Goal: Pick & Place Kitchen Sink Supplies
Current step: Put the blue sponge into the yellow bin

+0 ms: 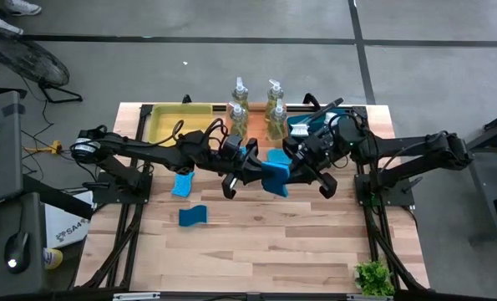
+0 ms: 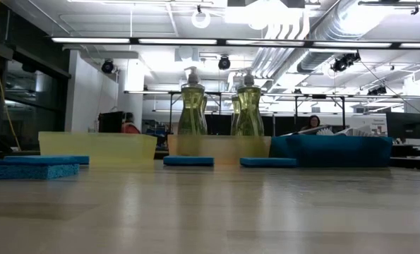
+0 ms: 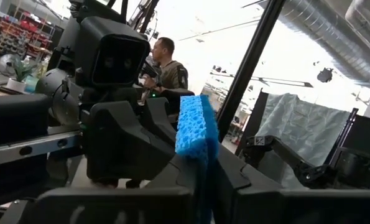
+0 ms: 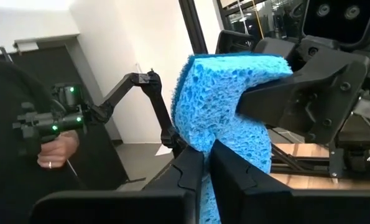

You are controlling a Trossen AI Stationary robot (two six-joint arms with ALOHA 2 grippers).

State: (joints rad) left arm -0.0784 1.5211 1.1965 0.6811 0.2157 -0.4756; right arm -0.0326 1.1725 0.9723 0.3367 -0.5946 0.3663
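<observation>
A blue wavy-edged sponge (image 1: 275, 177) hangs in the air over the table's middle, between my two grippers. My left gripper (image 1: 261, 172) reaches in from the left and is shut on it. My right gripper (image 1: 292, 172) reaches in from the right and is shut on it too. Four more blue sponges lie flat on the table (image 1: 183, 184), (image 1: 193, 216), (image 1: 278, 155). Several clear pump bottles of yellowish soap (image 1: 240, 107) stand at the far edge. The low view shows the bottles (image 2: 193, 106) but neither gripper. My left gripper (image 3: 203, 180) pinches one end of the sponge (image 3: 197, 152) between its two fingers, coming about level from the table's left. The sponge stands up edge-on out of the fingers, clear of the table. My right gripper (image 4: 206, 165) pinches the opposite end of the sponge (image 4: 200, 146) between its two fingers, coming about level from the table's right. The sponge rises past the fingertips to the left gripper's fingers (image 4: 284, 93) on its other end. It is lifted clear.
A yellow tray (image 1: 174, 124) stands at the far left and a blue tray (image 1: 308, 125) with brushes at the far right. A small green plant (image 1: 373, 278) sits at the near right corner. The near half of the table (image 1: 265, 251) is mostly bare wood. People show beyond the table.
</observation>
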